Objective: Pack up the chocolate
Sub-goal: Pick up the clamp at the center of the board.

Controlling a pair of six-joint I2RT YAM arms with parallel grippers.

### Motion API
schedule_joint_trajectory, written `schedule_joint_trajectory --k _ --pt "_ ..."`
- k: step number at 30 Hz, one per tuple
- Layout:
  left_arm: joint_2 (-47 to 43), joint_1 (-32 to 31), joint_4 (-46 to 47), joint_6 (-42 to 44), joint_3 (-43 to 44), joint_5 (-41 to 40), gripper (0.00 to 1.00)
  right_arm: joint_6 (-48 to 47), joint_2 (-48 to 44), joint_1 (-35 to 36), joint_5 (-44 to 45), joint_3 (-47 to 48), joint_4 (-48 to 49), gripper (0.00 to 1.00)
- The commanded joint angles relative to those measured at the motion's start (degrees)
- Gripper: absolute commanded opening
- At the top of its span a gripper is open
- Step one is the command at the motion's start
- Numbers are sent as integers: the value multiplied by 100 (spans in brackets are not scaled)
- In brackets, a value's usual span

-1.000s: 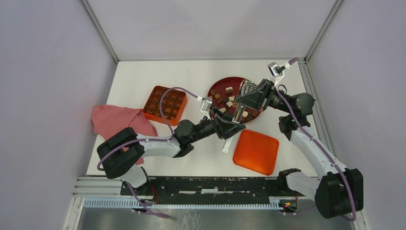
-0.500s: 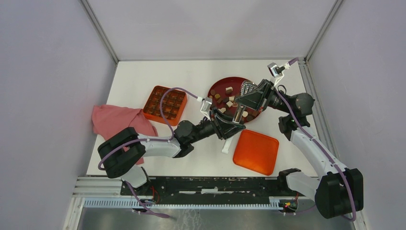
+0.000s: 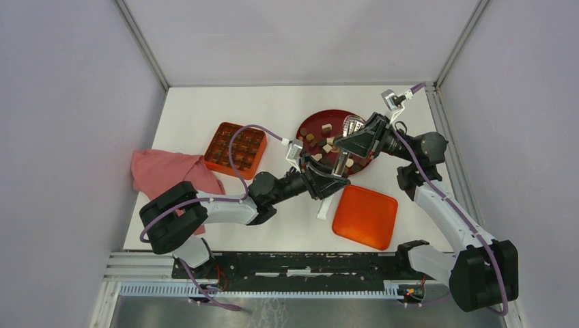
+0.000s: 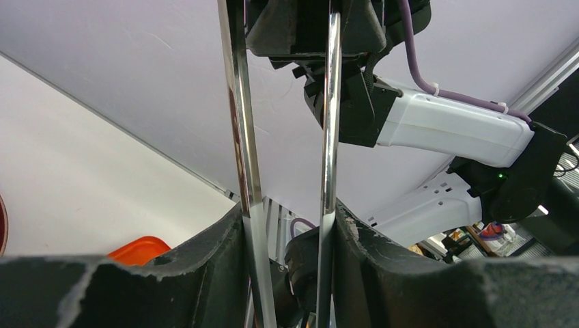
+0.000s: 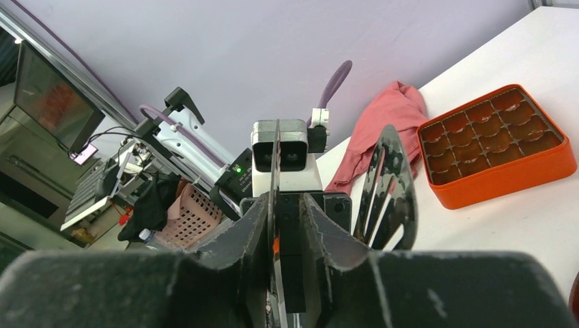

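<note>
1. White, flat tabletop point(image 3: 205, 109) is closed in on three sides by pale lilac-grey walls point(image 3: 68, 102), which meet at bare aluminium corner posts point(image 3: 140, 41). A slotted metal rail point(image 3: 273, 263) runs along the near edge, where both arm bases sit.
2. On the tabletop, at its left edge, lies a crumpled pink cloth point(image 3: 160, 171), partly under the left arm.
3. Just right of the cloth sits an orange square compartmented box point(image 3: 235, 149). I cannot tell whether its cells hold anything.
4. Towards the far right is a round dark-red plate point(image 3: 321, 119). The small brown and cream chocolate pieces point(image 3: 327, 128) lie scattered on it, well apart from the box.
5. Near the front, right of centre, an orange rounded-square lid point(image 3: 365, 215) lies flat, apart from the plate.
6. The left gripper point(image 4: 290, 219) reaches the near rim of the plate. Its jaws are clamped on a pair of shiny metal tongs point(image 4: 247, 137), with one strip pressed against each inner face.
7. The right gripper point(image 5: 285, 205) is over the plate, facing the left one. A thin metal strip stands on edge between its narrowly parted jaws, and a slotted metal head point(image 5: 392, 184) is just beside them. I cannot tell whether the jaws are pinching the strip.
</note>
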Motion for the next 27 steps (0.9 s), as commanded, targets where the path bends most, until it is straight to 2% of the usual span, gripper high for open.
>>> schedule_joint_trajectory --k 1,6,13,18,23,25,27 --pt "-208 -52 497 -149 -19 -73 48 -381 -135 -12 65 53 -88 30" --pt "-458 -43 428 -198 -193 -297 47 -777 -214 -65 -29 108 -375 43" --pt "-835 58 169 -238 -463 -578 47 -884 -327 -149 -217 115 -286 55" --pt "-1168 216 -319 -252 -598 -746 47 -1601 -482 -190 -398 115 -870 69" --pt "-1462 413 -951 -260 -666 -784 47 -2199 -667 -210 -695 182 -1190 73" --pt "-1565 482 -1291 -296 -643 -765 47 -2807 -748 -226 -748 314 -1732 74" --pt "-1700 577 -1691 -369 -608 -733 47 -4033 -813 -327 -665 535 -3015 73"
